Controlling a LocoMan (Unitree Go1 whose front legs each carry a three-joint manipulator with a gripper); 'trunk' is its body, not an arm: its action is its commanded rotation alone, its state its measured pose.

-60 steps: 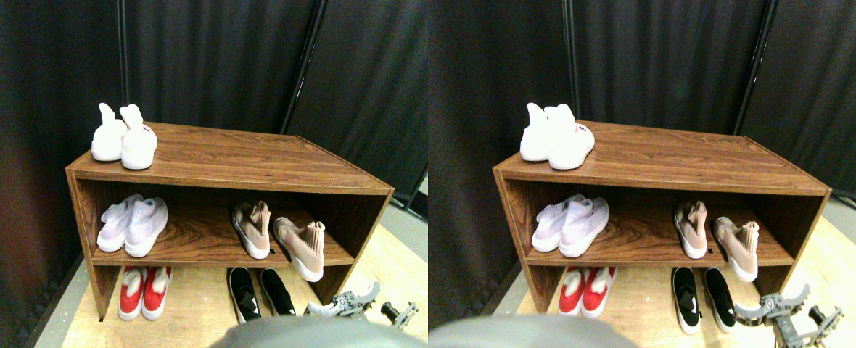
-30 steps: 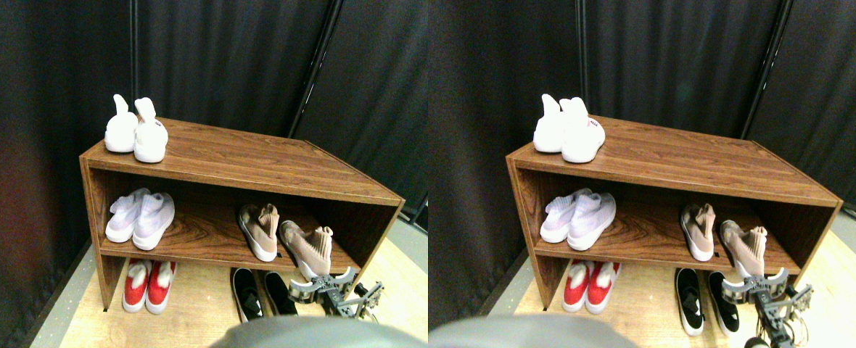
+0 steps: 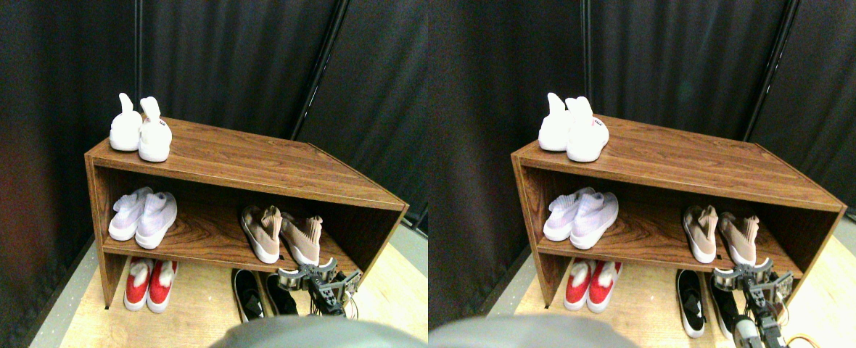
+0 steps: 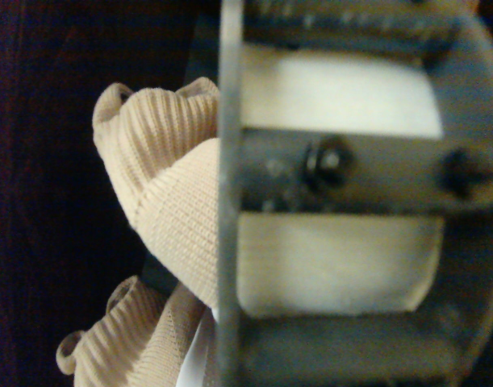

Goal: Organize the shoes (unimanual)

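Overall, the rack [image 3: 254, 163] is a brown wooden unit with a top board, one inner shelf and the floor beneath, and it holds five pairs.

Top board: a white pair [image 3: 140, 130] stands at the left end, heels raised, shoes touching.

Inner shelf: a lavender pair [image 3: 143, 216] sits at the left end, side by side and toes toward the front edge. A pink pair occupies the right half; its left shoe [image 3: 262, 232] and right shoe [image 3: 302, 239] lie close together, soles near the front edge. They are nearly parallel, the right one slightly angled.

Floor, under the shelf: a red pair [image 3: 141, 283] at the left, aligned. A black pair [image 3: 261, 293] at the right, partly hidden behind the gripper.

The gripper [image 3: 319, 275] sits at the shelf's front edge, just before the right pink shoe. The wrist view shows pink knit [image 4: 169, 218] filling the space past the jaw frame, with the gripper's own white pads seen in the frame. Whether the jaws are spread or closed, and whether they have hold of the shoe, cannot be told.

Judgement: each pair is grouped by colour, one zone per pair. The right pink shoe appears to be the item under adjustment, being squared against its mate. Remaining work looks minor.
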